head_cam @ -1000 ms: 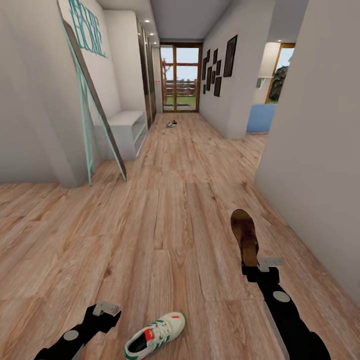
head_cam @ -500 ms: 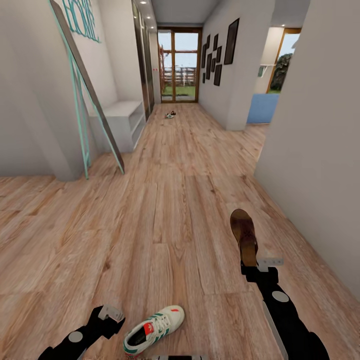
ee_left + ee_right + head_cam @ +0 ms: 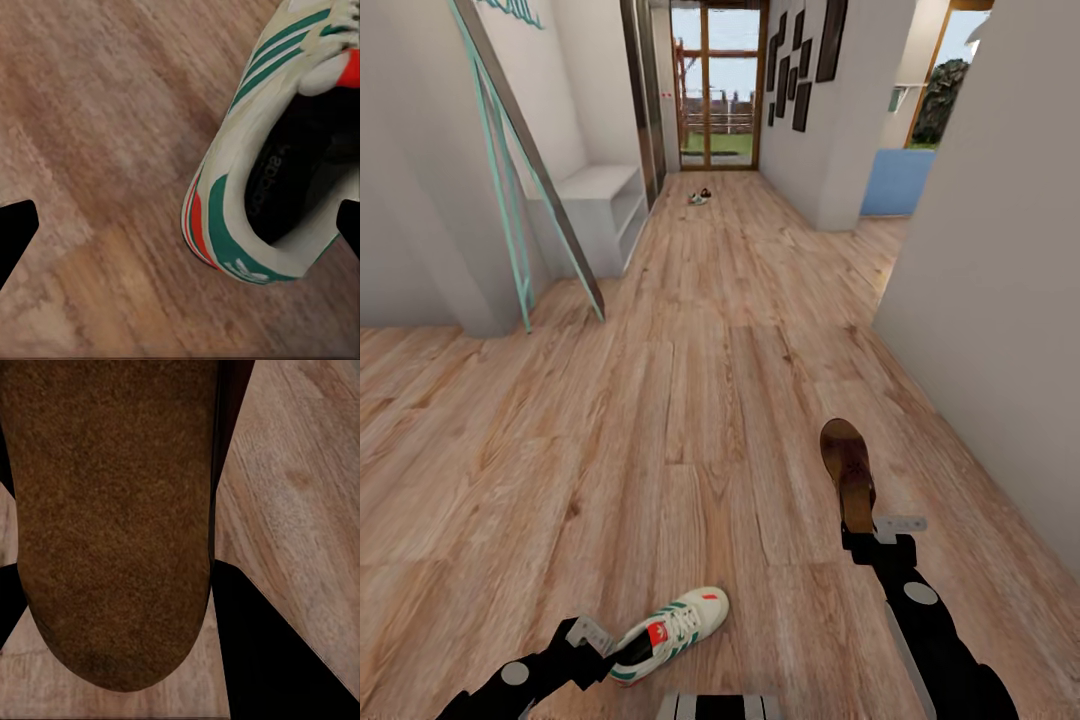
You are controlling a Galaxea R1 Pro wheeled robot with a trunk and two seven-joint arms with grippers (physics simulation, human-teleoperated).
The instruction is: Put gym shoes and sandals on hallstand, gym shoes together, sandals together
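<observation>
Head view, as we log it: right gripper (image 3: 863,533) clamped on one brown sandal (image 3: 847,470), held clear above the corridor floor (image 3: 700,400); left gripper (image 3: 598,648) spread wide around the heel of a gym shoe (image 3: 672,632) lying on the planks; two further shoes (image 3: 700,196) lie far down the corridor.

Open corridor floor (image 3: 700,400) (walls (image 3: 1000,300) flanking)
</observation>
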